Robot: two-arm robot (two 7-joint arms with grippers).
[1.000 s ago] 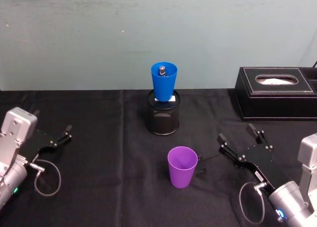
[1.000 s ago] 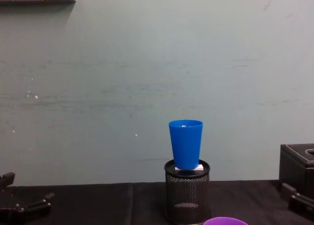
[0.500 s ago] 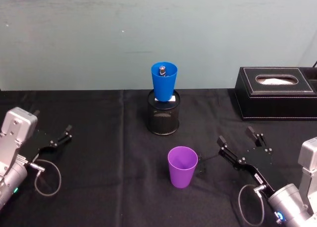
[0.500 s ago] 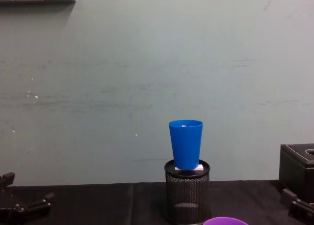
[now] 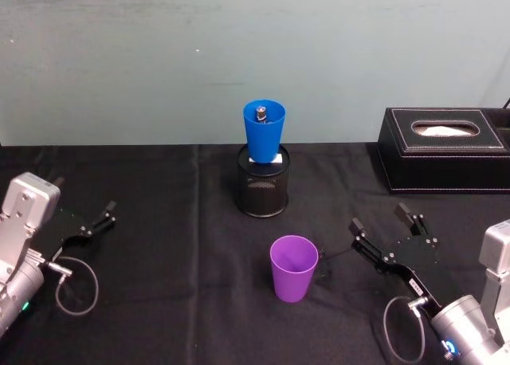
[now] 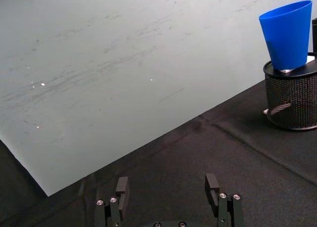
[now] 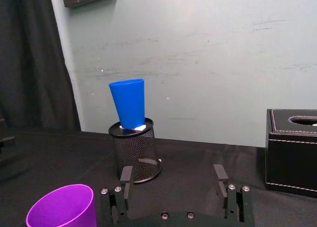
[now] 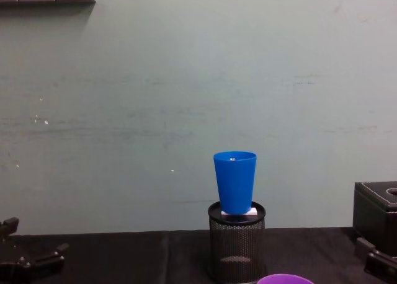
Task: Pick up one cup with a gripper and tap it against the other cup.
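The purple cup stands upright on the black cloth at centre front, and its rim peeks over the chest view's lower edge. The blue cup stands upright on a black mesh holder behind it. My right gripper is open and empty, a short way to the right of the purple cup and apart from it. In the right wrist view the purple cup lies off to one side of the open gripper, with the blue cup beyond. My left gripper rests open at the far left.
A black tissue box sits at the back right, behind my right arm. A pale green wall closes off the table's far edge. The left wrist view shows the open left gripper facing bare cloth, with the blue cup and mesh holder far off.
My right gripper has sunk slightly over the second, then held still. Both cups and the left arm have stayed put.
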